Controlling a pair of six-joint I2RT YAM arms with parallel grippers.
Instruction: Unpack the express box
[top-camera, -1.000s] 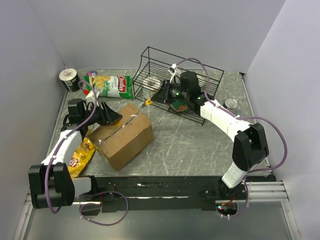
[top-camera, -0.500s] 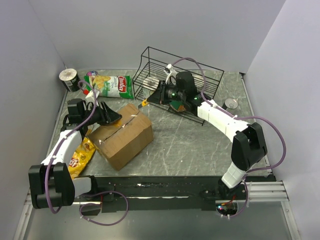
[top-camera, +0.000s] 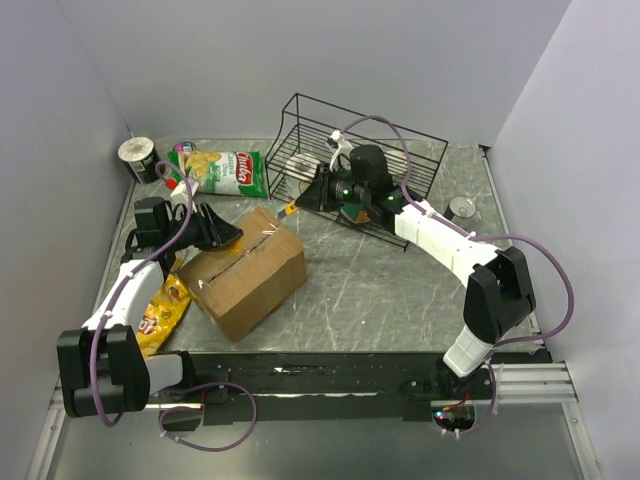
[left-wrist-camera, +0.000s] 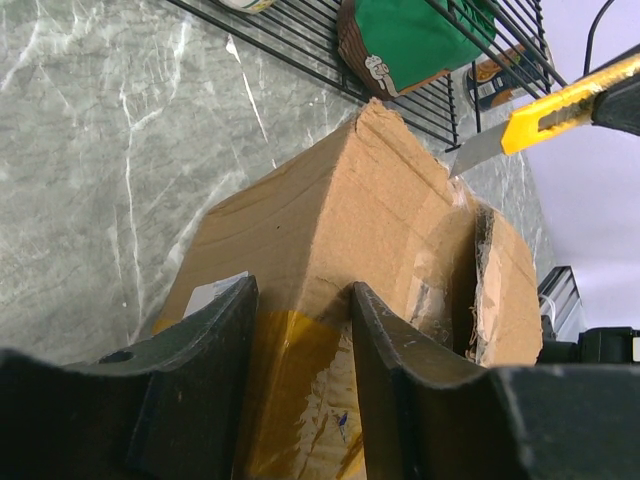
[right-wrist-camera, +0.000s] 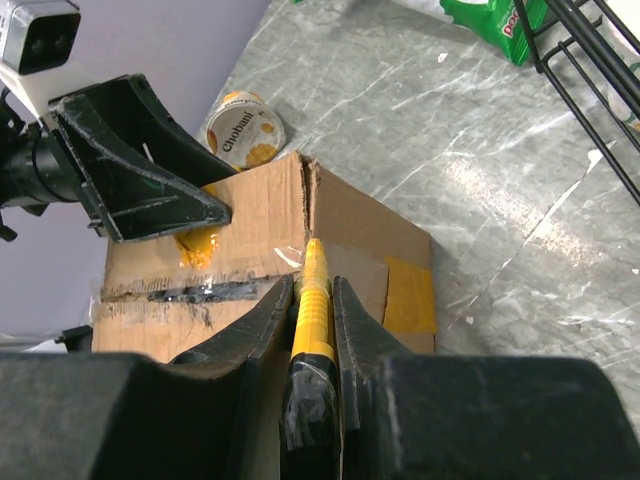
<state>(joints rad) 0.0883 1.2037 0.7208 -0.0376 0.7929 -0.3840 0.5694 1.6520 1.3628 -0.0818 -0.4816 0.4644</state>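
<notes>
Top external view: the express box (top-camera: 248, 272), brown corrugated cardboard, sits angled on the left half of the grey marbled counter (top-camera: 400, 290), in front of the black wire basket (top-camera: 320, 104). The left gripper (left-wrist-camera: 300, 300) hides the box's far edge. Its fingers stand apart over a glossy yellowish tape strip, and I cannot tell whether they pinch the cardboard. The right gripper (right-wrist-camera: 312, 290) is clamped on a yellow utility knife (right-wrist-camera: 316, 262). The thin blade seems to meet the ragged top seam, though its tip is too small to be sure.

"Chobani" on the yogurt cup (right-wrist-camera: 243, 140) just beyond the express box (right-wrist-camera: 330, 240), green snack bag (top-camera: 225, 171) behind the box, its red oval logo reading "Chuba"
</notes>
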